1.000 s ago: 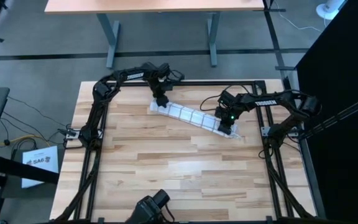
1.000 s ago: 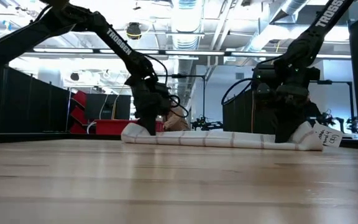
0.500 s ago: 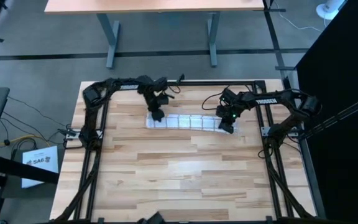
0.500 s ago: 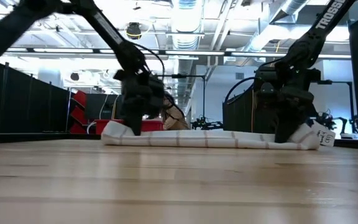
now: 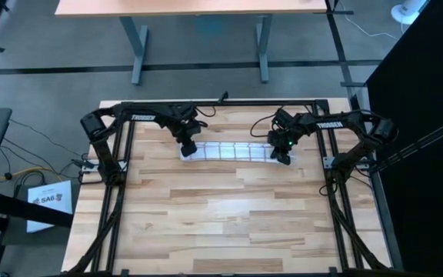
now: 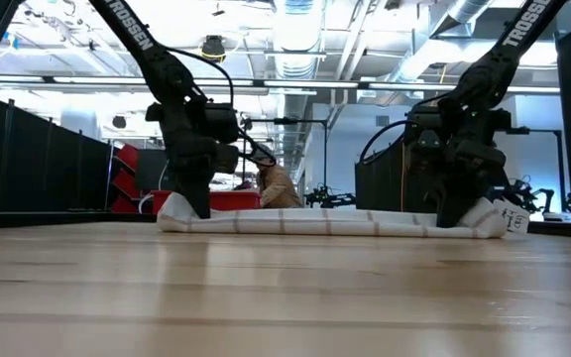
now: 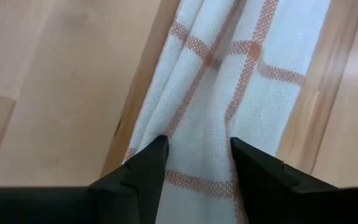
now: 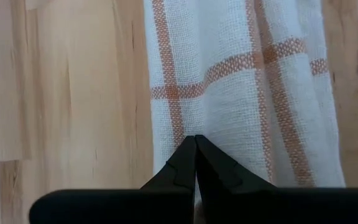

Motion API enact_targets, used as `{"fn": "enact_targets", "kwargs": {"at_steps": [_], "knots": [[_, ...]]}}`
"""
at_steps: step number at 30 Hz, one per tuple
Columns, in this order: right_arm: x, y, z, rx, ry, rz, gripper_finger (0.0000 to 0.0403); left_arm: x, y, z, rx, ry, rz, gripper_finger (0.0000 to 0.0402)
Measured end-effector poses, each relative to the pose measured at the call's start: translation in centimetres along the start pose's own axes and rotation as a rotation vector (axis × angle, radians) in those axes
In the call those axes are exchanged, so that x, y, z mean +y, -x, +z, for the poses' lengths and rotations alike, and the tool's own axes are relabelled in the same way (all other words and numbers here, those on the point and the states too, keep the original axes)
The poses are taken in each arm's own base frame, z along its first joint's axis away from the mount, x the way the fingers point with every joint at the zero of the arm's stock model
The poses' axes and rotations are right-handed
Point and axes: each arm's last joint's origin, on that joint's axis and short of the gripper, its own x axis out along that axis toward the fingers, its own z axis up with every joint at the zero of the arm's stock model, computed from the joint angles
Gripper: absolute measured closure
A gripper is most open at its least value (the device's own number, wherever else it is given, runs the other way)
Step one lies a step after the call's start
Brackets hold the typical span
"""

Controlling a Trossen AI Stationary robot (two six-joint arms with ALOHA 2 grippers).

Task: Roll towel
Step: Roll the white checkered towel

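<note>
The towel (image 5: 233, 151), white cloth with a grid of thin lines, lies as a long narrow bundle on the wooden table, parallel to the far edge; its small tag (image 6: 512, 220) sticks up at the right end. My left gripper (image 5: 188, 148) stands on the towel's left end, shut on a bunch of it. My right gripper (image 5: 281, 154) stands on the right end with its fingers closed together. My left gripper pinches a bunched ridge of several folds (image 7: 197, 134) at the towel's left end between its two fingers, coming from above and pointing down (image 6: 198, 210). The end rests on the table. My right gripper's closed fingertips (image 8: 196, 144) meet the cloth near its right end from above. Whether a layer is caught between them, I cannot tell. The tip of the towel (image 6: 492, 213) curls up beside the fingers; the rest lies on the table.
Bare wood (image 5: 229, 223) stretches from the towel to the near edge. Dark frame rails (image 5: 118, 200) run along the table's left and right sides. A printed paper sheet (image 5: 48, 198) lies on the floor at the left. A person (image 6: 278, 186) is far behind the table.
My left gripper has gone toward the table's near and left edges, dragging the towel's left end along the wood. The towel has turned from slanting to parallel with the far edge. My right gripper and the right end shifted slightly toward the far edge.
</note>
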Motion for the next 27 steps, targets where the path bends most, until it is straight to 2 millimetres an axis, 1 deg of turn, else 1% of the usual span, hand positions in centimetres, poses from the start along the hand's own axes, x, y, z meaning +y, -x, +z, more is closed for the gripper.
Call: {"fn": "enact_targets", "kwargs": {"at_steps": [5,9,15,17,22,25,27], "knots": [[0.0,0.1,-0.2,0.016,-0.013,0.007,0.0403,0.6,0.6,-1.0,0.064,-0.011,-0.020,0.0240],[-0.2,0.2,-0.3,0.015,-0.024,0.011,0.0403,0.7,1.3,-2.9,0.099,-0.011,-0.021,0.0240],[-0.3,0.2,-0.5,0.017,-0.030,0.013,0.0403,-0.1,2.8,-5.5,0.046,-0.032,0.017,0.0240],[-0.3,0.2,-0.5,0.015,-0.030,0.012,0.0403,-0.4,3.4,-5.7,0.008,-0.041,0.043,0.0240],[-0.4,0.5,0.0,0.006,-0.068,0.006,0.0403,-1.1,6.1,-4.5,-0.130,-0.075,0.112,0.0240],[-0.5,0.8,0.6,0.001,-0.067,-0.006,0.0403,-1.6,7.2,-4.3,-0.156,-0.084,0.114,0.0240],[-0.6,1.1,1.0,-0.006,-0.062,-0.015,0.0403,-1.7,7.4,-4.6,-0.133,-0.082,0.105,0.0240]]}}
